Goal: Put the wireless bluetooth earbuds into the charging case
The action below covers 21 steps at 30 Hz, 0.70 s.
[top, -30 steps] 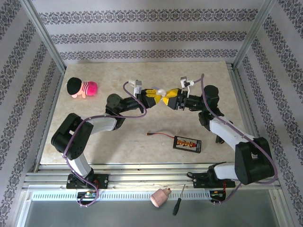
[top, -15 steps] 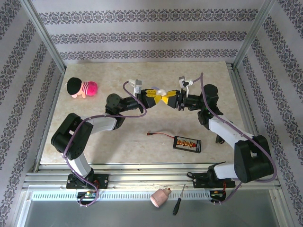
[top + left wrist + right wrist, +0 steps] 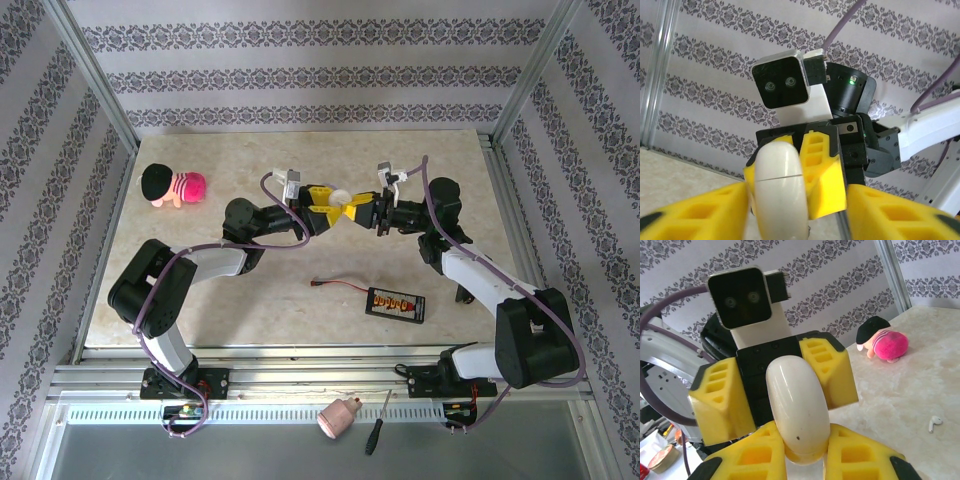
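- Earbud [image 3: 935,423], white, lies on the table [image 3: 900,405], apart from the pink plush toy [image 3: 885,345].
- Charging case [image 3: 797,410], white and closed, hangs in mid-air between my two arms.
- My right gripper [image 3: 802,445] is clenched on one end of it.
- My left gripper [image 3: 797,200] is released, fingers spread either side of it.

The left arm [image 3: 160,295] and right arm [image 3: 485,285] share glossy black rounded joint housings and white links, each trailed by a looping purple cable [image 3: 675,294]. Chunky yellow fingers [image 3: 695,212] have ribbed cut-outs and black backs. The white wrist camera [image 3: 782,82] has a black twin-lens face, with a green light [image 3: 850,82] to its right.
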{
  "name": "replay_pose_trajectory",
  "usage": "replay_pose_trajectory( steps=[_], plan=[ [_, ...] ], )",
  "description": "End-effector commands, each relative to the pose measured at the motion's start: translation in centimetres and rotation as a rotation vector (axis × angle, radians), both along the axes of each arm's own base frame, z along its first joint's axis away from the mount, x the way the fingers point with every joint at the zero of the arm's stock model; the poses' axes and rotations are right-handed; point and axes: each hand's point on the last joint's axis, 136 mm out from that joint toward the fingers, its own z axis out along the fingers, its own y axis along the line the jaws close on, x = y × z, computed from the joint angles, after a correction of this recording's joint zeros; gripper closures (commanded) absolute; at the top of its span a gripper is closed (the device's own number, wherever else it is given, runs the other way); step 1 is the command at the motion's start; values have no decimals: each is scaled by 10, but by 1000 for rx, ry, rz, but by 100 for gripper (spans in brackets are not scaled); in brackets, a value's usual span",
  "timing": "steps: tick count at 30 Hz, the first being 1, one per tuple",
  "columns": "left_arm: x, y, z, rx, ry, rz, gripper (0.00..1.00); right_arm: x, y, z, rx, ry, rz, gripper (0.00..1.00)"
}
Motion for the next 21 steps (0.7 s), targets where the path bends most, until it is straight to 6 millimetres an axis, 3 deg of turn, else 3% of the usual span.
replay_pose_trajectory(
  steps=[1, 5, 8, 11, 17, 21],
  plan=[
    [-12, 8, 19, -25, -85, -15, 35, 4, -1, 13, -15, -93, -24, 88],
    [-10, 21, 11, 3, -126, 17, 22, 7, 1, 1, -78, -92, -48, 89],
    [2, 34, -5, 63, -115, 72, 17, 2, 7, -14, -214, -128, -68, 89],
    [1, 39, -18, 126, -131, 76, 14, -9, 14, -21, -295, -137, -37, 89],
    [-18, 39, -32, 205, -200, 8, 15, -27, 31, -19, -345, -163, 43, 89],
    [-29, 40, -36, 225, -208, -28, 24, -28, 36, -18, -367, -182, 51, 89]
  ],
)
